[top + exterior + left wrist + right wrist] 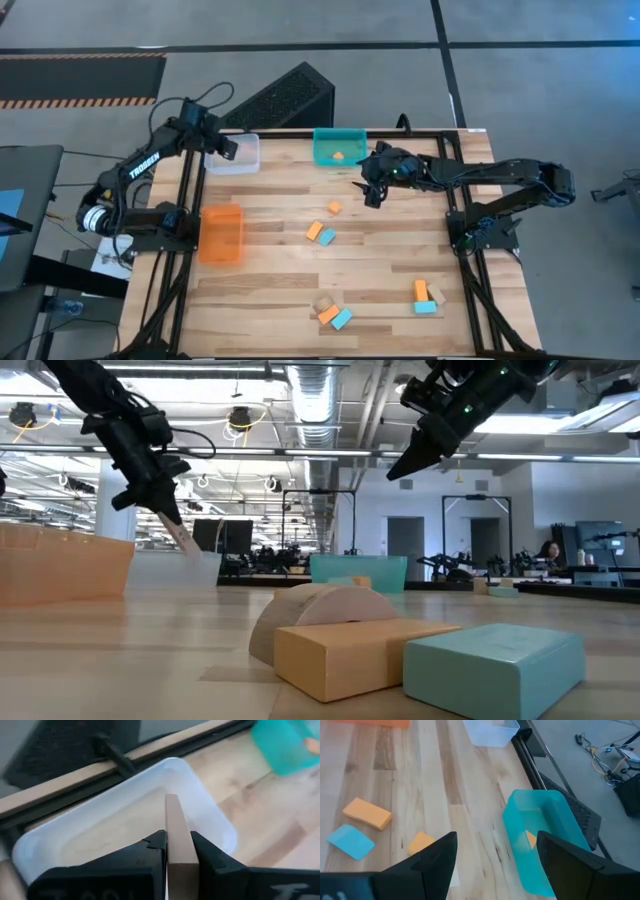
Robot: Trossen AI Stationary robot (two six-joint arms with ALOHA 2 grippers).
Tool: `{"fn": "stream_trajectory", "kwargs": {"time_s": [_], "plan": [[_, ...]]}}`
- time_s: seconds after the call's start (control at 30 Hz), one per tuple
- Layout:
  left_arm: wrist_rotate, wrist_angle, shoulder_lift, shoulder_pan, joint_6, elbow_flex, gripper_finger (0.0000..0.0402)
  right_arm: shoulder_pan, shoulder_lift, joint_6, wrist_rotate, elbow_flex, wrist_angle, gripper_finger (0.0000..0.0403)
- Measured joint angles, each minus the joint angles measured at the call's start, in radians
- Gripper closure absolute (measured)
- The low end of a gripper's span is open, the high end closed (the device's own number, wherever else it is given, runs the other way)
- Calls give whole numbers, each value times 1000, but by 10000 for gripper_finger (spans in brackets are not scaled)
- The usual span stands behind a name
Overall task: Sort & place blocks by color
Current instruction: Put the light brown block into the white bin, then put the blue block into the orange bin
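My left gripper (229,148) is over the clear bin (238,160) at the far left, shut on a tan wooden block (176,820) that also shows in the low view (178,532). My right gripper (372,192) is open and empty above the table, just beside the teal bin (340,147); that bin holds an orange block (531,839). Loose blocks lie flat on the table: an orange one (334,208), an orange (314,231) and teal (327,238) pair, and two mixed clusters near the front (332,312) (426,296). My left gripper pinches the tan block by its two broad faces (178,857) between the two fingers, at one end of the block. The fingers slant down from above, along the block. The block sticks out beyond the fingertips, tilted and lifted clear above the clear bin.
An orange bin (222,235) stands at the table's left edge. A black slatted box (282,98) lies beyond the far edge. The dark frame rails (470,250) run along both sides of the table. Bare wood shows in the middle near the left side (270,280).
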Motion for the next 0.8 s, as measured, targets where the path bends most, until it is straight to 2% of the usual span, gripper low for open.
{"fn": "stream_trajectory", "kwargs": {"time_s": [0.1, 0.4, 0.53, 0.67, 0.73, 0.8], "plan": [[2, 18, 17, 10, -4, 0, 360, 0, 0, 0, 0, 0, 0, 107], [-1, 20, 18, 8, -2, 3, 223, 0, 0, 0, 0, 0, -4, 107], [-5, -31, 17, 7, 26, 57, 176, 0, 0, 0, 0, 0, -5, 107], [-68, -129, 10, -9, 41, 170, 159, 2, 0, 14, 0, 0, -8, 107], [-116, -150, -11, -44, 42, 209, 159, 6, 0, 44, -4, 0, -19, 107], [-119, -147, -41, -97, 40, 216, 160, 15, 0, 81, -28, 0, -50, 107]]}}
